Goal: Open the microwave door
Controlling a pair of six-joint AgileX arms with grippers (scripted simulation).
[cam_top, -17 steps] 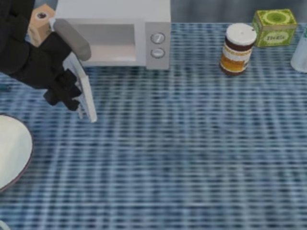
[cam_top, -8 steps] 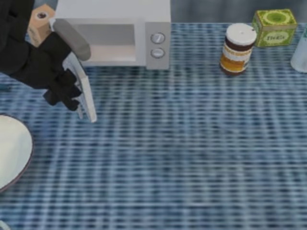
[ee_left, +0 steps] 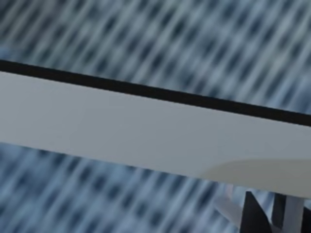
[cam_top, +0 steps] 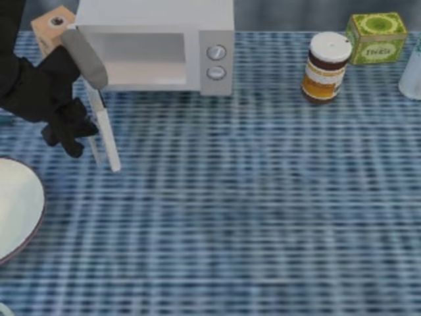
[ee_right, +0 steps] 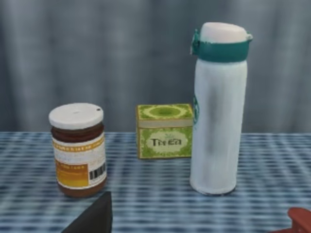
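1. At the far left of the surface (cam_top: 263,217), the microwave (cam_top: 154,39) is seen with its cavity exposed; all places below are given relative to it.
2. The microwave door (cam_top: 105,135) is swung out from the microwave's left front corner, edge-on and roughly square to the front; half a second ago it was angled a little less widely, so the swing has been carried further.
3. The left claw (cam_top: 71,128) is placed just left of the door, by its handle bar; whether the handle is gripped cannot be told, since the fingers are hidden in the top view and the left wrist view is filled by the door edge.
4. The task is judged essentially done.
5. The right claw is not seen in the top view; only a dark tip appears in its wrist view.
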